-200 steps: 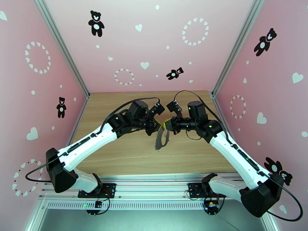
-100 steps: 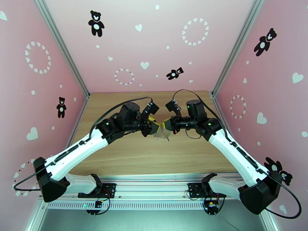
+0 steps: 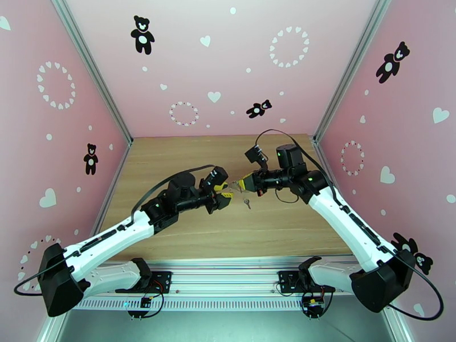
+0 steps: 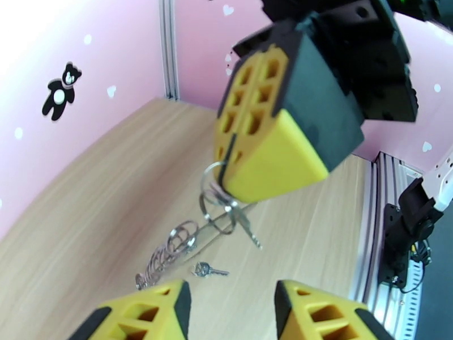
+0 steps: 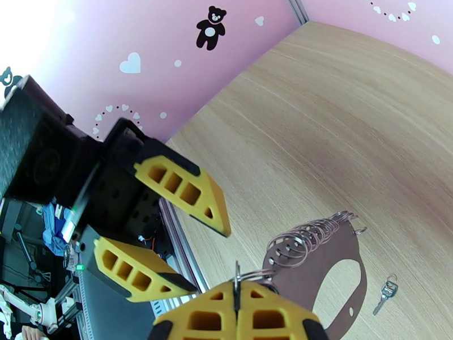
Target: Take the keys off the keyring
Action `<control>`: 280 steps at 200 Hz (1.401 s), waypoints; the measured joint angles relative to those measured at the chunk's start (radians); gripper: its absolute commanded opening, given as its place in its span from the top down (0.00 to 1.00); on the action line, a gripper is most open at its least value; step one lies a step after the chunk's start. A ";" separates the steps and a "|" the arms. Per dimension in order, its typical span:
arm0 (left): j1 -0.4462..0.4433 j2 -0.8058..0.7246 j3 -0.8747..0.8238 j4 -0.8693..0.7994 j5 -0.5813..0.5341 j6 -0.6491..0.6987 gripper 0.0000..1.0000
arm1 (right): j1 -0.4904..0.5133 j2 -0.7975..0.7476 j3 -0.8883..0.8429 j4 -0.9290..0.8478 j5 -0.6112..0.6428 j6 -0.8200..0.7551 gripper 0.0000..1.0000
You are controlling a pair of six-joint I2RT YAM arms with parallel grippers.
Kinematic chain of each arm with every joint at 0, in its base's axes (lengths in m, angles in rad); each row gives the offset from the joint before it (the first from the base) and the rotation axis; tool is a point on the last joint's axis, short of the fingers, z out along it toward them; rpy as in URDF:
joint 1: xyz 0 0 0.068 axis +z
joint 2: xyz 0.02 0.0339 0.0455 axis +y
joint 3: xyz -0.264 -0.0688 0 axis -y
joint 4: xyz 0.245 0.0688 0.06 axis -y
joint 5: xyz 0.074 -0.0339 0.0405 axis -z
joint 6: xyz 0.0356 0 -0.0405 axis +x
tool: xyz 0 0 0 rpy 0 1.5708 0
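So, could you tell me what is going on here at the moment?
The right gripper is shut on the silvery metal keyring, from which one small grey metal key hangs. The left gripper is open close by, holding nothing. Another small key lies loose on the light wooden table.

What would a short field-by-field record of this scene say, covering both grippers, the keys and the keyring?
left gripper: open, holding nothing, facing the right gripper
right gripper: shut on a metal ring
hanging key: dangles from the rings under the right gripper
loose key: lies alone on the table, apart from the rings
keyring: brownish loop with a row of metal rings, just below the right gripper
link between held ring and row of rings: yes
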 measured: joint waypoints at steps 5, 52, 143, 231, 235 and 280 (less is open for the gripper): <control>0.000 -0.001 -0.022 0.034 0.000 0.010 0.56 | 0.000 0.002 0.002 0.000 -0.002 0.006 1.00; -0.025 0.022 -0.085 0.227 -0.050 0.037 0.62 | 0.000 0.006 0.008 0.005 -0.009 0.050 1.00; -0.038 0.093 -0.092 0.408 -0.122 0.034 0.79 | 0.000 0.006 0.008 0.048 -0.010 0.100 1.00; -0.038 0.109 -0.093 0.447 -0.147 0.030 0.95 | -0.001 0.005 0.005 0.063 -0.001 0.103 1.00; -0.038 0.109 -0.093 0.447 -0.148 0.027 0.96 | -0.001 0.004 0.005 0.063 0.000 0.103 1.00; -0.038 0.109 -0.061 0.378 -0.147 0.026 1.00 | -0.001 0.003 0.005 0.055 0.025 0.077 1.00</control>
